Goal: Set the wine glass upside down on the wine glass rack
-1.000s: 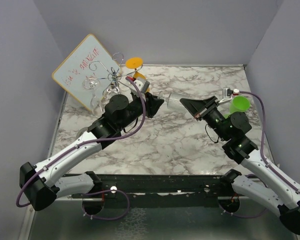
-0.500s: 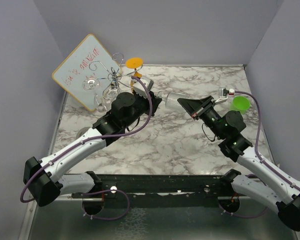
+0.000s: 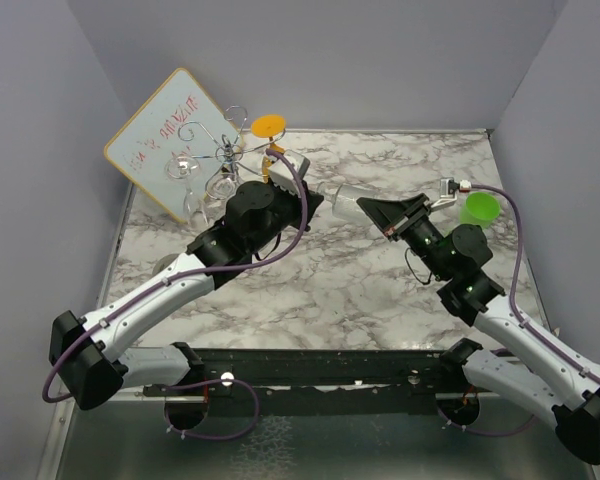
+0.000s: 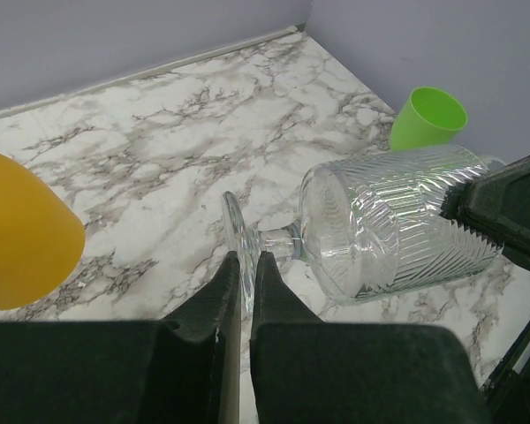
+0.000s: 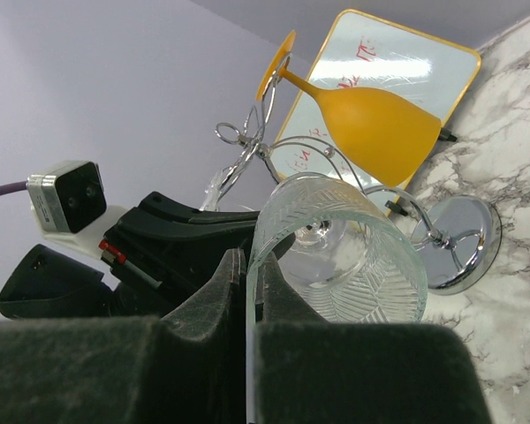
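We noted the clear wine glass [image 4: 389, 221] held on its side over the marble table [image 4: 159, 150], centre-right in the left wrist view, spanning both arms; the left gripper [image 4: 245, 265] had its jaws pinched almost together on the edge of the foot; the right gripper [image 5: 246, 265] was clamped as narrowly on the bowl's rim; the wine glass rack [image 3: 225, 153] stood upper left in the overhead view, an orange glass [image 3: 268, 125] inverted on it, a whiteboard [image 3: 165, 140] behind; a green cup [image 3: 478, 208] sat right.

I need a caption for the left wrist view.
Left gripper pinches a clear ribbed wine glass by its foot; right gripper holds its rim.
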